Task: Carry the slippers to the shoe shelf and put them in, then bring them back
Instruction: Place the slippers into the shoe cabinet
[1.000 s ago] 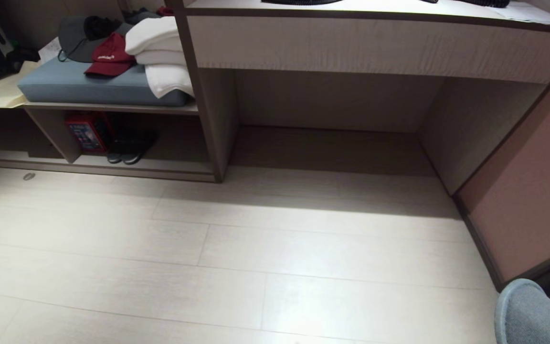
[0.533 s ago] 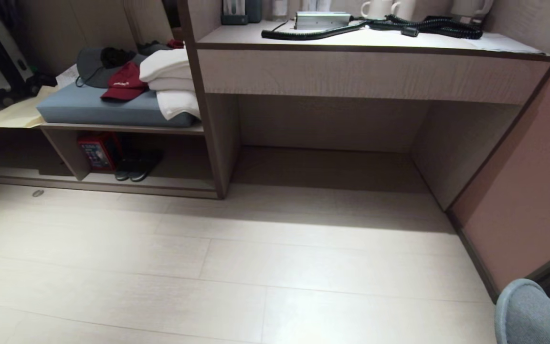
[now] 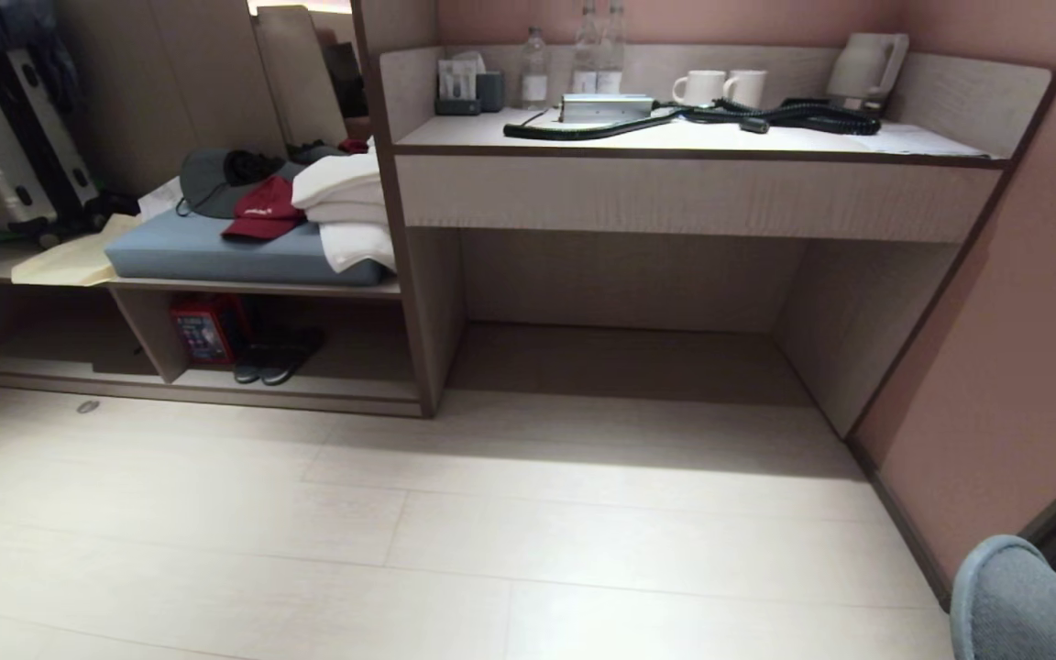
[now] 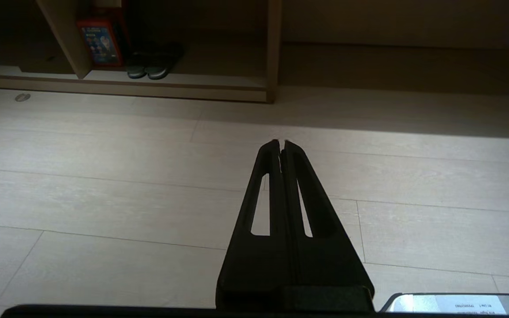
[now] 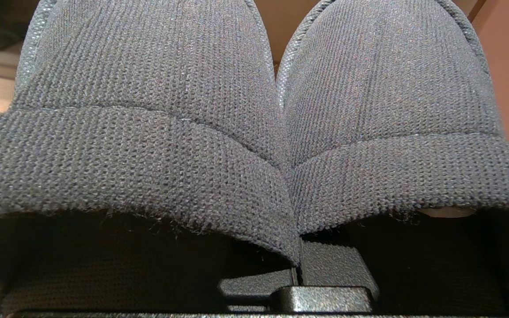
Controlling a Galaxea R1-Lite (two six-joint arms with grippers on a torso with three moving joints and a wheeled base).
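Note:
The grey-blue fabric slippers (image 3: 1028, 600) show at the lower right corner of the head view, held up off the floor. In the right wrist view the slippers (image 5: 148, 145) lie side by side and fill the picture. My right gripper (image 5: 295, 269) is shut on their inner bands, pinched together, with its fingertips hidden under the fabric. The shoe shelf (image 3: 308, 392) is the low open compartment at the far left, across the floor. It also shows in the left wrist view as the shoe shelf (image 4: 184, 86). My left gripper (image 4: 281, 143) hangs shut and empty over the floor.
Dark shoes (image 3: 276, 353) and a red box (image 3: 203, 328) stand in the shelf beside a divider panel (image 3: 148, 335). Above lie a blue cushion (image 3: 216, 257), a red cap and white towels. A desk counter (image 3: 693, 142) holds cups and a cable. A pink wall (image 3: 1023, 348) closes the right.
The head view has tilted upward: the whole scene slid down and the desk top with cups, bottles and kettle came into view. The slippers stay in the same corner.

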